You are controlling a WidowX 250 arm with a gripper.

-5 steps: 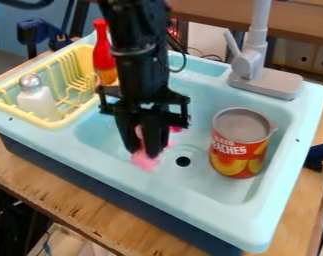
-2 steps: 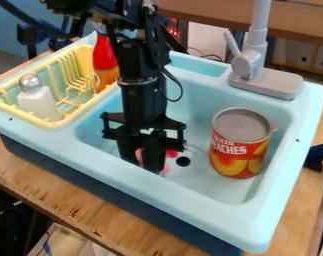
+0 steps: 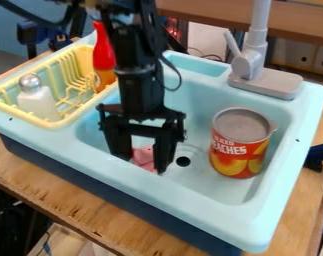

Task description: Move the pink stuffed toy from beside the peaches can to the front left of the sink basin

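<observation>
Pink, a small irregular object [image 3: 144, 156] lies in your pale-blue plastic sink [image 3: 190, 200], at nine o'clock from the dark round drain [image 3: 183, 161]. Your black two-finger gripper [image 3: 143, 164] straddles it, spread wide. From the drain, you have the red-and-orange metal can [image 3: 238, 150] near three o'clock, the yellow dish rack [image 3: 23, 115] at ten.
</observation>
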